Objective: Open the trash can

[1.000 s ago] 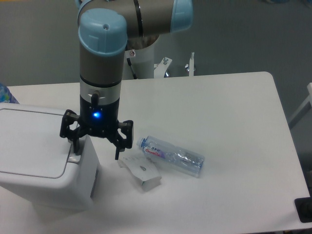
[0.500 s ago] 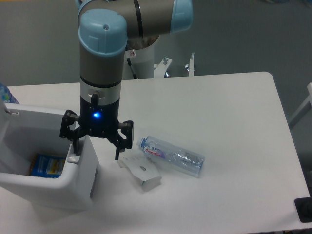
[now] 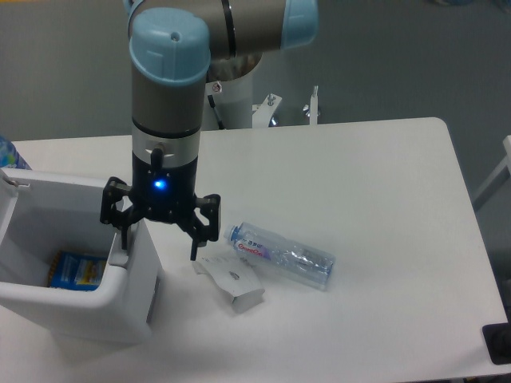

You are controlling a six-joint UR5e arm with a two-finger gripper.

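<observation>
The trash can (image 3: 76,307) sits at the near left corner of the table (image 3: 383,215), about eight o'clock from the table's middle. It is a boxy white plastic bin, probably light and hollow, with stiff walls and smooth, rather slippery faces, so a sideways shove could slide the whole body across the table. Its lid stands raised at the left side, the interior is exposed, and a blue and yellow item (image 3: 78,270) lies on the bottom; by that, the opening looks done. The sensible place to act on it is the push-tab on the right rim, pressed straight down, rather than pinching any wall.

The end effector (image 3: 157,237) hangs directly over that right rim, pointing down, its two fingers spread wide and gripping nothing. The left finger (image 3: 121,239) rests at or just above the tab area; actual contact cannot be confirmed. The right finger hangs outside the bin, above the table. The bin's body therefore lies mostly at nine o'clock from the end effector.

A folded grey cardboard piece (image 3: 231,279) lies near at four o'clock, and a clear bottle (image 3: 281,255) lies just beyond at three o'clock.
</observation>
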